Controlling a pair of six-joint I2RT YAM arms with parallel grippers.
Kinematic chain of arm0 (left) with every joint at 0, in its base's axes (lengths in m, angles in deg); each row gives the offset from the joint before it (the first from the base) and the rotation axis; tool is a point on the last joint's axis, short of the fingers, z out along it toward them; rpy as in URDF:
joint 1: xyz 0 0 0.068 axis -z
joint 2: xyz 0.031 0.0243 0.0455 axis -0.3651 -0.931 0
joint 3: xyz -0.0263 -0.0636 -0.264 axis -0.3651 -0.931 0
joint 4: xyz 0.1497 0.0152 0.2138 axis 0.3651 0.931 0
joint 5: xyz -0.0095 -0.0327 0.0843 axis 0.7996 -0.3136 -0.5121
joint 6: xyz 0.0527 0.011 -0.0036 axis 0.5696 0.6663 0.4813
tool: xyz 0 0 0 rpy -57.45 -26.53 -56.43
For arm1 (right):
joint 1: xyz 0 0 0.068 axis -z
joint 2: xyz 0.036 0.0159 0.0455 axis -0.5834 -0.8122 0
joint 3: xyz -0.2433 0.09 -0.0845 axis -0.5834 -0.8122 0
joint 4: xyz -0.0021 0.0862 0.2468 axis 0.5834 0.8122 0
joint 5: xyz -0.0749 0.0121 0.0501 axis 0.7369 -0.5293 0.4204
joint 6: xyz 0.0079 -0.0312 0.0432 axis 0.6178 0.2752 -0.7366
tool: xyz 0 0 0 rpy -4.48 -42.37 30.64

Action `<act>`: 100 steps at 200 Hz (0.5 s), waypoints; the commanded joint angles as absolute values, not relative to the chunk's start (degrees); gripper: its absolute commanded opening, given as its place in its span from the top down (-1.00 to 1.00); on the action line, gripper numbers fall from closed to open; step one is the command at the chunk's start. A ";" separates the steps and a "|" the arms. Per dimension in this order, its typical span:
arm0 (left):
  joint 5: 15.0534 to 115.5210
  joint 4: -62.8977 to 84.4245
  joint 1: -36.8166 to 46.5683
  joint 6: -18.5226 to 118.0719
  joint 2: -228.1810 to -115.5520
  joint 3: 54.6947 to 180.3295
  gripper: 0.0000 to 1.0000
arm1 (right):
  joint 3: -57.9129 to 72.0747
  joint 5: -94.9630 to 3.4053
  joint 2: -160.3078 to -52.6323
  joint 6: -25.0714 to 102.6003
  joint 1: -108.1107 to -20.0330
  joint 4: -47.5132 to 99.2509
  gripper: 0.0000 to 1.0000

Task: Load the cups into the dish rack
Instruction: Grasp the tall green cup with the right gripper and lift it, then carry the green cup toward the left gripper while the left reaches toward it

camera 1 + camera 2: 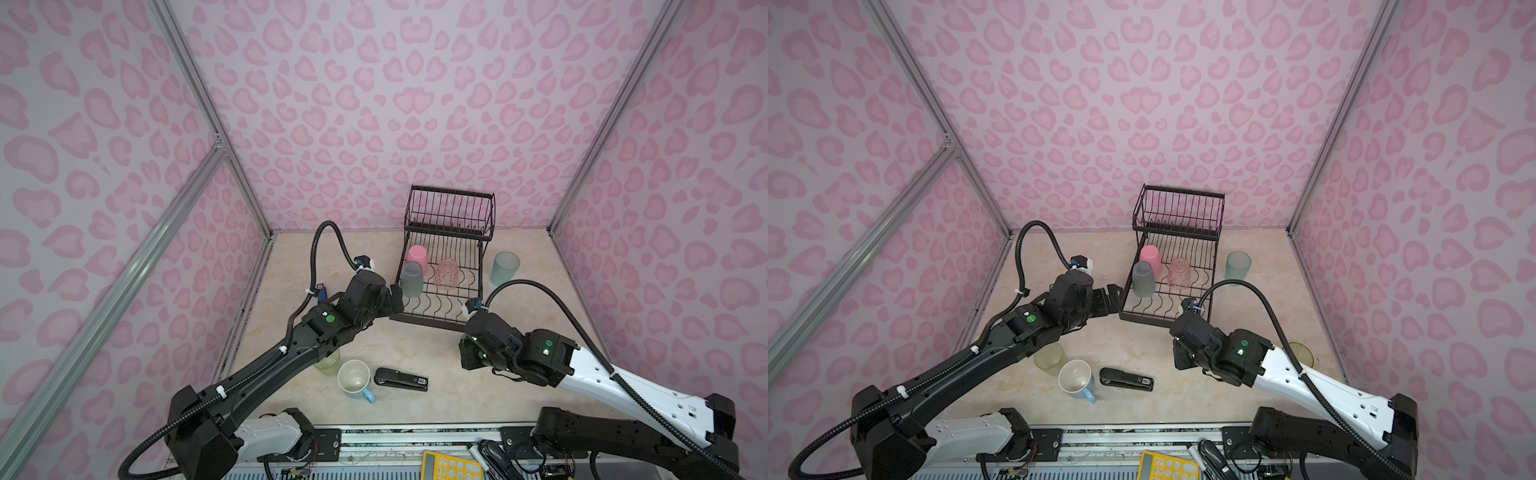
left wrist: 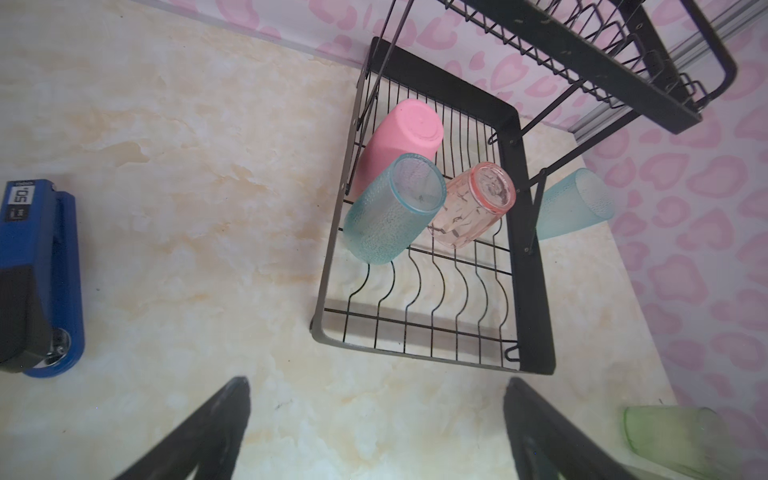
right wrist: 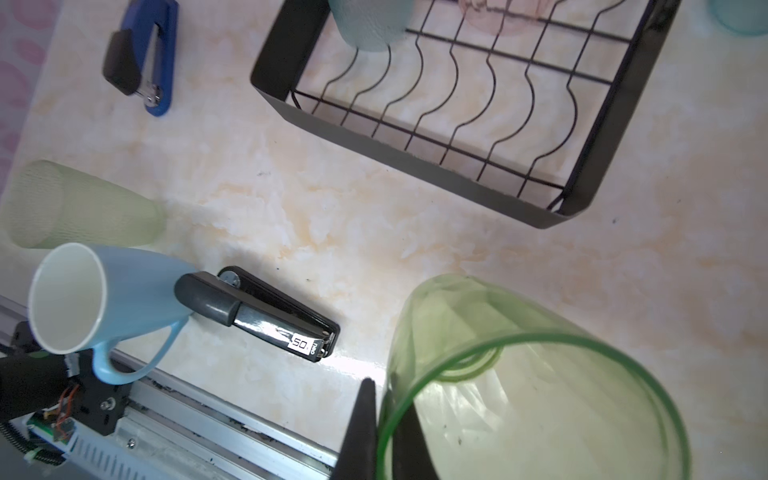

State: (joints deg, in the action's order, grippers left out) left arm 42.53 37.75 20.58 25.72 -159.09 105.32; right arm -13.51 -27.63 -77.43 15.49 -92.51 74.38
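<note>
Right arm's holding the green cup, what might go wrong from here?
The right gripper pinches only the clear green cup's thin rim, so it may swing or slip when lifted. The left gripper hangs open by the dish rack's near corner; the arms might clash there.

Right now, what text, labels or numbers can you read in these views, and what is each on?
"50": white label on the blue stapler, left wrist view; the smaller print beside it is too small to read.
"50": white label on the black stapler, right wrist view; the print next to it is blurred.
Yellow calculator, in both top views: key markings too small to read.
Nothing else legible.
</note>
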 commanded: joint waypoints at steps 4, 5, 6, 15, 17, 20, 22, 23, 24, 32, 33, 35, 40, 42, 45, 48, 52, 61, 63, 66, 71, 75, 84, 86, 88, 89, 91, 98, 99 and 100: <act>49.52 36.40 18.60 22.31 -157.59 105.10 -0.95 | -11.74 -29.45 -75.77 20.87 -91.18 70.66 1.00; 49.77 36.37 18.50 22.20 -157.58 105.10 -0.95 | -11.69 -29.64 -75.70 21.04 -91.12 70.40 1.00; 49.99 36.40 18.45 22.10 -157.58 105.10 -0.95 | -11.62 -29.87 -75.62 21.18 -91.00 70.14 1.00; 51.89 36.14 17.55 21.08 -157.58 105.39 -0.94 | -11.30 -31.59 -74.93 22.49 -90.33 67.38 1.00; 52.27 36.12 17.31 20.80 -157.58 105.48 -0.94 | -11.29 -31.95 -74.75 22.68 -90.11 66.64 1.00; 53.23 36.05 17.01 20.41 -157.56 105.58 -0.94 | -11.29 -32.42 -74.52 23.04 -89.90 65.57 1.00; 53.82 36.00 16.80 20.13 -157.57 105.62 -0.94 | -11.31 -32.75 -74.31 23.17 -89.67 64.80 1.00; 54.12 35.95 16.68 20.01 -157.62 105.62 -0.94 | -11.34 -32.96 -74.31 23.21 -89.57 64.44 1.00; 54.45 35.95 16.62 19.95 -157.68 105.67 -0.95 | -11.32 -33.16 -74.22 23.31 -89.44 64.03 1.00; 56.70 35.48 15.81 18.49 -157.66 105.72 -0.95 | -11.61 -34.86 -73.68 24.14 -88.53 60.21 1.00; 56.97 35.47 15.70 18.22 -157.66 105.72 -0.95 | -11.62 -35.12 -73.64 24.26 -88.35 59.77 1.00; 57.56 35.31 15.51 17.84 -157.62 105.67 -0.95 | -11.77 -35.55 -73.52 24.57 -88.12 59.11 1.00; 59.18 34.66 15.04 16.86 -157.62 105.55 -0.95 | -12.07 -36.36 -73.24 25.02 -87.57 56.65 1.00; 59.87 34.32 14.84 16.38 -157.59 105.43 -0.95 | -12.14 -36.65 -73.16 25.14 -87.33 55.67 1.00; 60.84 33.80 14.54 15.76 -157.58 105.22 -0.95 | -12.43 -37.05 -73.06 25.29 -87.08 54.24 1.00; 61.78 33.39 14.25 15.14 -157.58 105.14 -0.95 | -12.69 -37.39 -72.91 25.46 -86.79 52.87 1.00; 62.94 32.88 13.92 13.98 -157.58 104.94 -0.95 | -13.05 -37.98 -72.75 25.51 -86.40 50.89 1.00; 65.18 31.76 13.26 11.91 -157.66 104.93 -0.95 | -13.91 -39.62 -72.64 25.99 -85.65 46.15 1.00; 65.66 31.51 13.16 11.39 -157.66 104.93 -0.95 | -14.10 -39.80 -72.68 26.13 -85.49 45.13 1.00; 66.22 31.23 12.99 10.77 -157.74 104.97 -0.95 | -14.40 -39.93 -72.68 26.26 -85.32 43.65 1.00; 67.03 30.79 12.79 9.65 -157.74 104.95 -0.95 | -14.86 -39.79 -72.71 26.31 -85.20 41.40 1.00; 67.81 30.33 12.65 8.69 -157.75 105.01 -0.95 | -15.14 -39.78 -72.80 26.40 -85.04 39.66 1.00; 69.64 28.92 12.18 6.46 -157.75 104.88 -0.95 | -16.03 -39.88 -73.14 26.90 -84.73 35.49 1.00; 70.11 28.62 12.10 5.92 -157.75 104.85 -0.95 | -16.27 -39.75 -73.22 26.92 -84.69 34.84 1.00; 70.56 28.28 11.97 5.41 -157.75 104.71 -0.95 | -16.49 -39.59 -73.29 26.97 -84.65 33.87 1.00; 70.75 27.96 11.93 5.09 -157.71 104.64 -0.95 | -16.53 -39.50 -73.31 26.95 -84.65 33.41 1.00; 71.18 27.32 11.84 4.59 -157.67 104.46 -0.95 | -16.68 -39.33 -73.40 26.96 -84.62 32.74 1.00; 72.70 25.10 11.44 1.98 -157.48 103.75 -0.95 | -17.37 -38.60 -73.68 27.10 -84.51 29.74 1.00; 72.92 24.66 11.41 1.79 -157.44 103.55 -0.95 | -17.49 -38.52 -73.73 27.19 -84.53 29.33 1.00; 73.16 24.21 11.34 1.35 -157.42 103.40 -0.95 | -17.56 -38.44 -73.75 27.28 -84.55 28.86 1.00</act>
State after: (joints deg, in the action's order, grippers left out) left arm 65.33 32.20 12.26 10.11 -157.95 104.86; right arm -15.82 -37.88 -73.15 25.22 -84.83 45.42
